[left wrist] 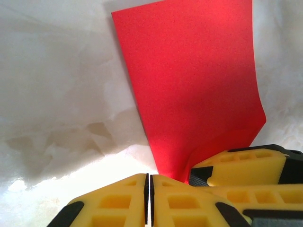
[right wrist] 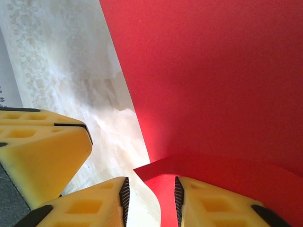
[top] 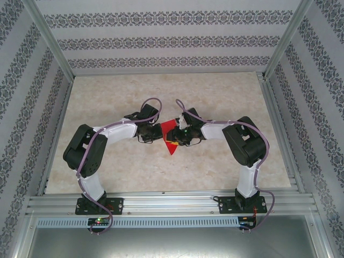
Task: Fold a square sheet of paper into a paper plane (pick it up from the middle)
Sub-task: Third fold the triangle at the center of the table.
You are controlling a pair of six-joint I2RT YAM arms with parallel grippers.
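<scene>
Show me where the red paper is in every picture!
Top external: the red paper is a small pointed shape in the middle of the picture.
Left wrist: the paper fills the upper right.
Right wrist: the paper covers most of the right side.
Shared landmark: the pale marbled tabletop lies left of the paper in both wrist views.

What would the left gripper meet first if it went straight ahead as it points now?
The red paper, lying just ahead of the left gripper; depth is unclear, so it might slide over it.
</scene>
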